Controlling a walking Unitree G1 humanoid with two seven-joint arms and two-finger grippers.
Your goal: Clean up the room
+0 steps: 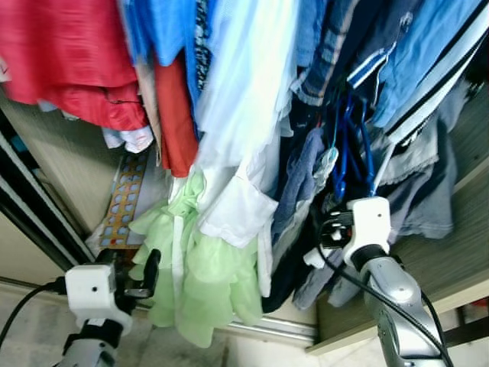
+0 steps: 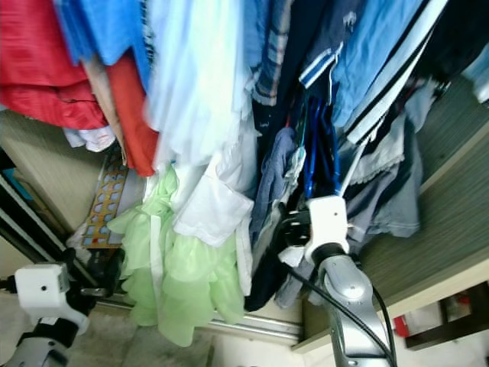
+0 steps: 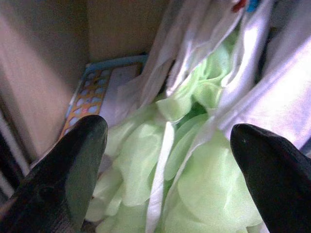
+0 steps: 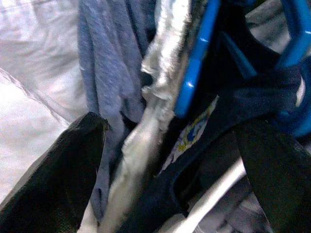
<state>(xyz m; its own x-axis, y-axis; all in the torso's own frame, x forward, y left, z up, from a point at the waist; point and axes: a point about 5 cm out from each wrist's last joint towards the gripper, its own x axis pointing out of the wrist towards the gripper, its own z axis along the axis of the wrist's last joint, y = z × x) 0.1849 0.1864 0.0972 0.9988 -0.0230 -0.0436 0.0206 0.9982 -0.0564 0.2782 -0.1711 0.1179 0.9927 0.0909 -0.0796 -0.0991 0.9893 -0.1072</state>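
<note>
Among the hanging clothes, the right claw (image 1: 334, 229) gapes around a soft, dark navy garment (image 4: 204, 165) on its stiff blue hanger (image 4: 197, 63), the firmest hold; the left claw (image 3: 165, 160) is open before the green dress (image 1: 195, 283).

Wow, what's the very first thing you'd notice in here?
A packed row of hanging clothes in a wardrobe: a red garment at the robot's left, a frilly light green dress low in the middle, blue and striped shirts at the right. The right gripper, jaws open, reaches up among blue hangers and a dark navy garment. The left gripper, jaws open, faces the green dress.
</note>
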